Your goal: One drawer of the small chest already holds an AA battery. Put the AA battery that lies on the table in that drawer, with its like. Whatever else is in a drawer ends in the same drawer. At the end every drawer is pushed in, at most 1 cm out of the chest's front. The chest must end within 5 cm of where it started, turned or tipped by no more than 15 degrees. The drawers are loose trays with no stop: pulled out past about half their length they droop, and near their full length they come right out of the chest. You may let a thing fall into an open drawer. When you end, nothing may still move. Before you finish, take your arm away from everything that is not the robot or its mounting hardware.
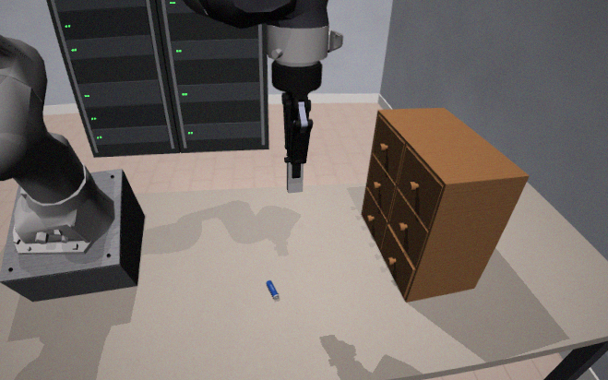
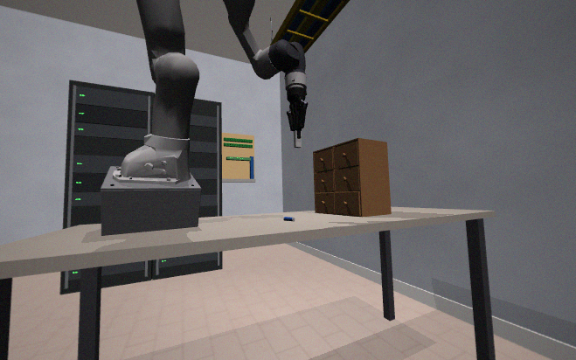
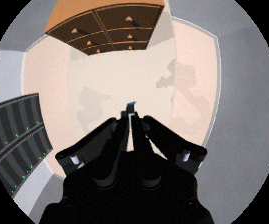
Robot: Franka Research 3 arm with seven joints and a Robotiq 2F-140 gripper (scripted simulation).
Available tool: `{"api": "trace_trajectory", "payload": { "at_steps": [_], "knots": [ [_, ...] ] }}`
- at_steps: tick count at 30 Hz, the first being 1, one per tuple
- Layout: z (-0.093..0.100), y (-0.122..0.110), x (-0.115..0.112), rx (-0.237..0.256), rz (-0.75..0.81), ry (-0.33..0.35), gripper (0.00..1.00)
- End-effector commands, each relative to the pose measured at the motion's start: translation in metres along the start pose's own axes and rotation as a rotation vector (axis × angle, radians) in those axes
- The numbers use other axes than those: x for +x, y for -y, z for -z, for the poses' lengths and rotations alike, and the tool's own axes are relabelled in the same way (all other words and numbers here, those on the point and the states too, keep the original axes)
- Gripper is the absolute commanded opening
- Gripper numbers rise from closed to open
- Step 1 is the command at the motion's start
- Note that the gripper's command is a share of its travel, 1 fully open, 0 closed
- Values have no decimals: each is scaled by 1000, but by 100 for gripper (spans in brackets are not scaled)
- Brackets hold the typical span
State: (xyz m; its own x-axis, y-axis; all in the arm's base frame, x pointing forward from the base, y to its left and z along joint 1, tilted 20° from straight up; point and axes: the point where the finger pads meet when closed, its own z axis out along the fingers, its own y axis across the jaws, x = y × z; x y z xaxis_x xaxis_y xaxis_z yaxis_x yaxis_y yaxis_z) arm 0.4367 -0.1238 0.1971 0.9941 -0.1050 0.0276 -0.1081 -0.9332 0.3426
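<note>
A blue AA battery lies on its side on the table, in front of the chest; in the wrist view the battery shows just beyond the fingertips, partly hidden by them. The brown wooden chest stands upright, with two columns of three drawers and a small knob on each. All drawers look pushed in, so what they hold is hidden. My gripper is shut and empty, pointing down high above the table, on the drawer side of the chest.
The table carries the arm's dark base block at the left. A grey wall stands behind the chest. Dark server racks stand beyond the table's far edge.
</note>
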Motion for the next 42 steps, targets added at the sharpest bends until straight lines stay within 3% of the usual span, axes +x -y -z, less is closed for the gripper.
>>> {"api": "trace_trajectory", "payload": {
  "at_steps": [1,14,18,26,28,35,42],
  "knots": [
    [0,-2,-1,-5,-10,5,0],
    [-3,7,0,-1,-4,3,0],
    [-12,31,2,-2,-5,3,0],
    [-41,105,9,-4,-8,4,0],
    [-41,105,9,-4,-8,4,0],
    [-58,149,13,-5,-10,4,0],
    [-61,157,13,-5,-10,4,0]
  ]
}}
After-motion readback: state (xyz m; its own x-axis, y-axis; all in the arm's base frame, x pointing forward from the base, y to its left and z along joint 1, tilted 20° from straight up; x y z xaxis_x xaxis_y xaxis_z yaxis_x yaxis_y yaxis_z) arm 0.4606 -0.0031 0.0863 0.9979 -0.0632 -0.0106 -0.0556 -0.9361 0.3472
